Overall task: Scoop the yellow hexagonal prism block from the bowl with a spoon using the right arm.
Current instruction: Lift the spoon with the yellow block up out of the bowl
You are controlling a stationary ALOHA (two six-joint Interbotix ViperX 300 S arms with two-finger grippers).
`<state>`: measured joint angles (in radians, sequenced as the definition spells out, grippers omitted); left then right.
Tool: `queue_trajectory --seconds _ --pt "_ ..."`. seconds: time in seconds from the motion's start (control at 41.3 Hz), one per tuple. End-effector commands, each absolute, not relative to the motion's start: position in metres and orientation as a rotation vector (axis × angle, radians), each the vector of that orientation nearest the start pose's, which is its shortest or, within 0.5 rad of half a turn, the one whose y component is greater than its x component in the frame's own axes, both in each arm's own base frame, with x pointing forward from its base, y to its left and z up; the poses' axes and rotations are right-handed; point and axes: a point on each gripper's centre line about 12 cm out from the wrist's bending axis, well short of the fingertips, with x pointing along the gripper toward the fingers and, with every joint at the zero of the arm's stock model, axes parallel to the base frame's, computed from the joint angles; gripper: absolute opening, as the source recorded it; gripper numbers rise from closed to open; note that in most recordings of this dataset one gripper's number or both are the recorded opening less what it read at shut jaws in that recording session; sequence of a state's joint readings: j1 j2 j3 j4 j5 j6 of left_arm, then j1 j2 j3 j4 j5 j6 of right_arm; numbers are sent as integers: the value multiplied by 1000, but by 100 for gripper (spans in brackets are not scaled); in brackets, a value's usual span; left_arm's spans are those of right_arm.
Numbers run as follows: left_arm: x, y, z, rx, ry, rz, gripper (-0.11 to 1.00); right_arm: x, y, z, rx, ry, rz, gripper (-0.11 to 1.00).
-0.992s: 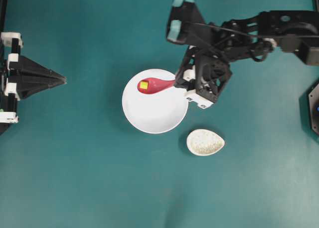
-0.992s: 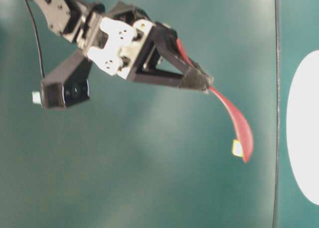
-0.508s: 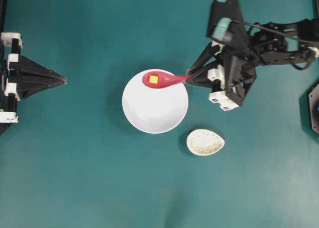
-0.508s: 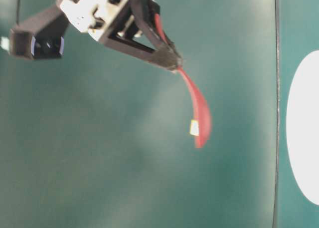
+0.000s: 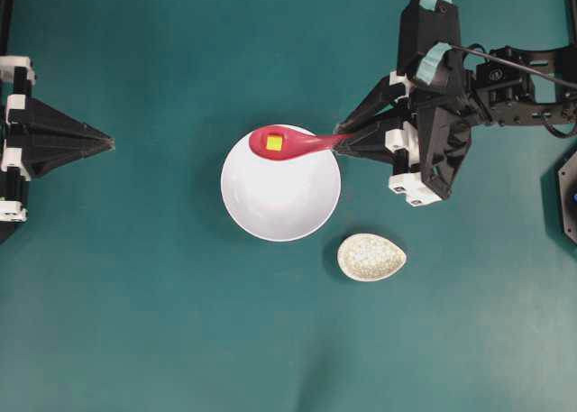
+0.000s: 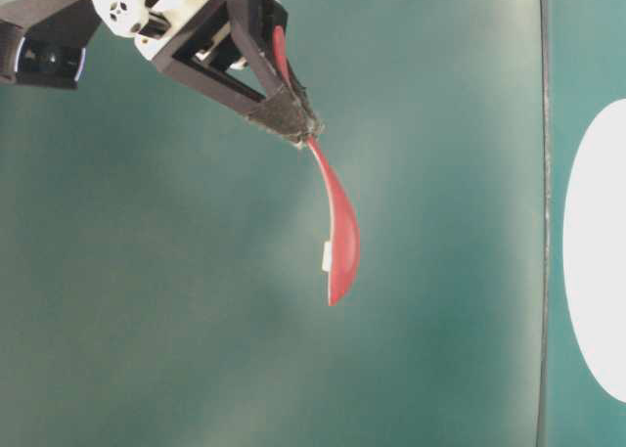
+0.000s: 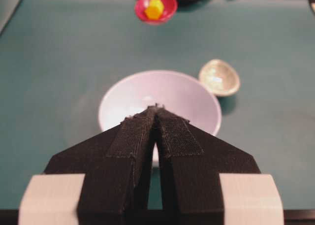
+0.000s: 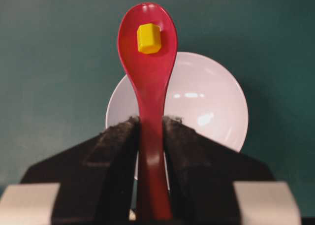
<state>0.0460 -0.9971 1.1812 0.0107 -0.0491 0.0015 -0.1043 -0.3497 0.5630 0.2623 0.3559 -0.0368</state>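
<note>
My right gripper (image 5: 341, 142) is shut on the handle of the pink-red spoon (image 5: 293, 142) and holds it level above the far rim of the white bowl (image 5: 280, 200). The yellow hexagonal prism block (image 5: 274, 142) lies in the spoon's scoop; it also shows in the right wrist view (image 8: 148, 38) and the left wrist view (image 7: 154, 9). In the right wrist view the spoon (image 8: 147, 62) runs up between the jaws of the right gripper (image 8: 150, 124), over the bowl (image 8: 211, 102). My left gripper (image 5: 110, 142) is shut and empty at the left edge, pointing at the bowl (image 7: 123, 97).
A small speckled egg-shaped cream dish (image 5: 371, 257) sits just right of and in front of the bowl. A black fixture (image 5: 568, 196) stands at the right edge. The teal tabletop spreads round the bowl on all sides.
The right gripper has lifted the spoon with the block out of the bowl and drawn it back toward the far rim. The left arm has stayed put.
</note>
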Motion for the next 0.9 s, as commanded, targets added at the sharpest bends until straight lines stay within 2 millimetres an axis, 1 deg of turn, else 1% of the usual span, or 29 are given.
queue_trajectory --seconds 0.0,0.871 --pt "195 9 280 13 109 46 0 344 -25 316 252 513 -68 24" --pt "195 9 279 20 112 46 0 344 -25 315 254 515 -68 24"
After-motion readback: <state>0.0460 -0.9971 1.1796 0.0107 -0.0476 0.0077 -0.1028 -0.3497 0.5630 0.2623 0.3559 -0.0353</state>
